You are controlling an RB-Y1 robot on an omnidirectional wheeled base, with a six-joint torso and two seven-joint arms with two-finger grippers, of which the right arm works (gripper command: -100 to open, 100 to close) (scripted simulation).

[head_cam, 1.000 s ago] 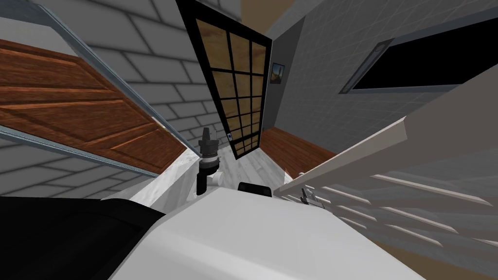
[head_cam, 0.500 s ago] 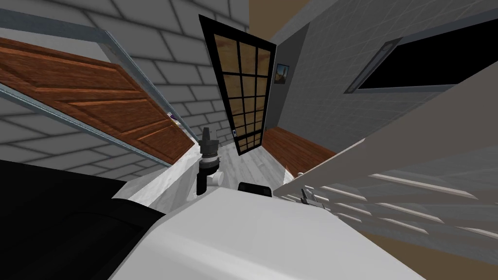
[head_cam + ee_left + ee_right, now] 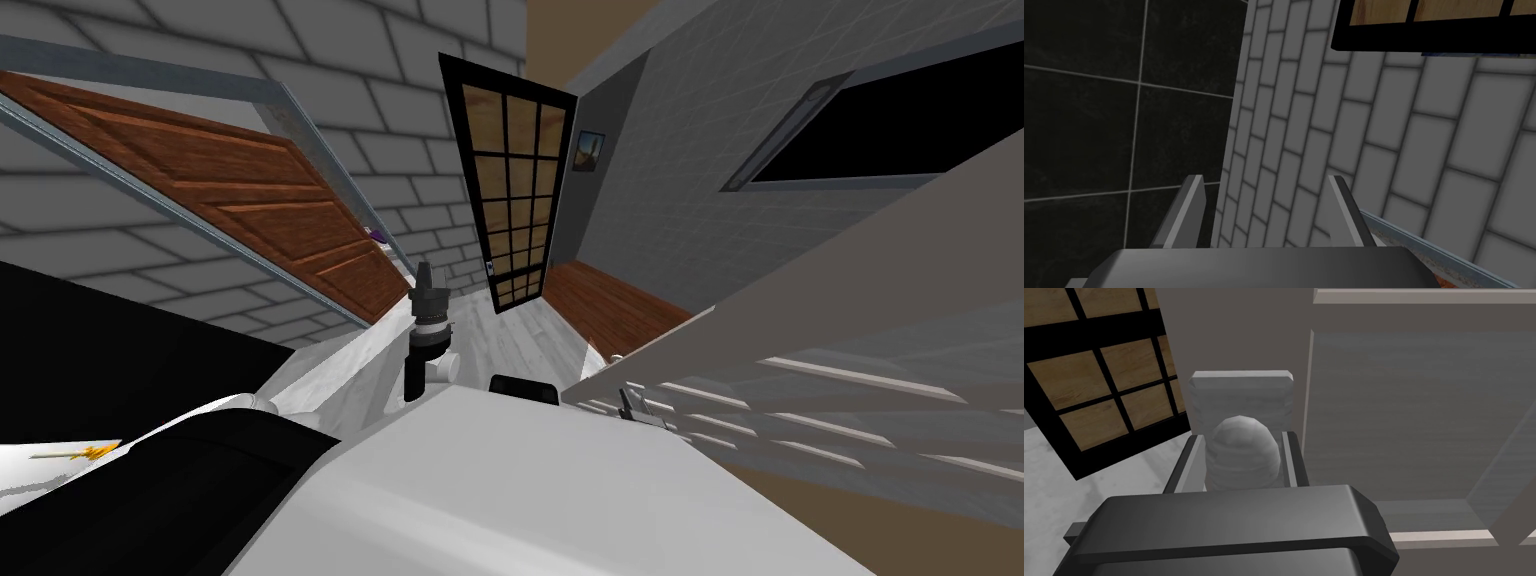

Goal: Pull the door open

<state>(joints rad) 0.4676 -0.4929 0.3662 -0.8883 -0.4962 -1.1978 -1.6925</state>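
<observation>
The right gripper (image 3: 1240, 438) is clamped narrow on the knob (image 3: 1242, 450), one finger pressing each side; the knob juts from a pale plate (image 3: 1240, 395) on the grey panelled door (image 3: 1404, 413); so the task's thing lies straight ahead of this gripper, already in its hold.
In the head view the door (image 3: 850, 330) runs from beside my chest out to my right, its long edge slanting up and away; the hinge side is out of sight, so I judge the pull must come back toward me in an arc.
The left gripper (image 3: 1264, 180) is wide and empty, facing a brick wall (image 3: 1374, 150); its arm stands ahead, well apart from the door.
A black-barred glazed door (image 3: 512, 190) and a brown wooden door (image 3: 250, 210) are far off; nothing blocks the swing but my own body.
</observation>
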